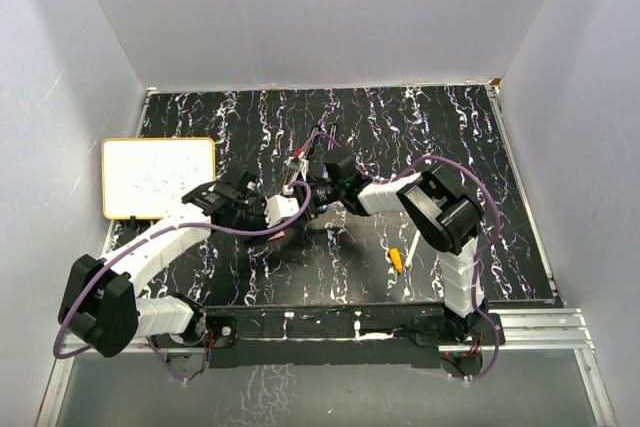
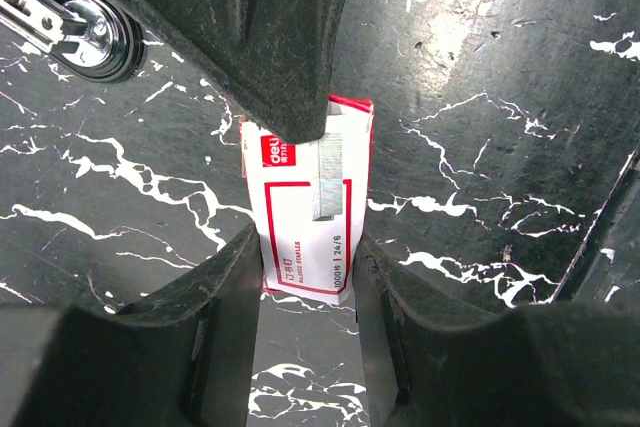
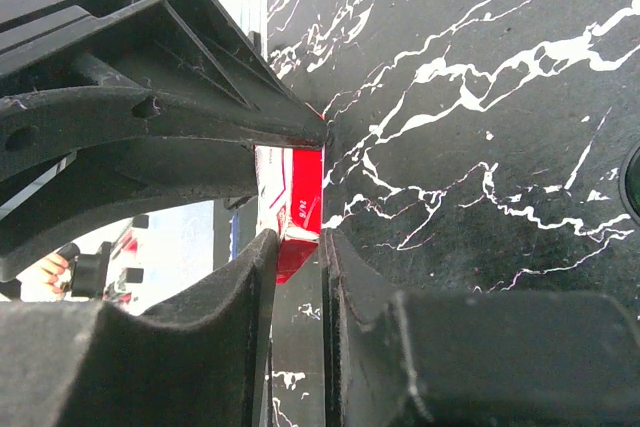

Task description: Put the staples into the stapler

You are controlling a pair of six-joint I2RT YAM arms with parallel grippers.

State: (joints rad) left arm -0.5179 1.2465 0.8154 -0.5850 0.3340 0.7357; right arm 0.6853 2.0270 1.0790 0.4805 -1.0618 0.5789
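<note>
The staples box (image 2: 300, 217) is a small red-and-white carton held just above the black marbled table. My left gripper (image 2: 305, 247) is shut on its near end, one finger on each long side. My right gripper (image 3: 300, 237) comes in from the opposite side, its narrow jaws pinching the red end (image 3: 300, 202) of the box. One of its dark fingers (image 2: 270, 37) covers the far end in the left wrist view. From above, both grippers (image 1: 288, 205) (image 1: 312, 195) meet at mid-table. The stapler (image 1: 305, 159) lies just beyond them; its chrome rail (image 2: 60, 22) shows at upper left.
A white board with a yellow rim (image 1: 158, 177) lies at the table's left edge. A white stick and a small yellow object rest near the right arm's base. Grey walls enclose the table on three sides.
</note>
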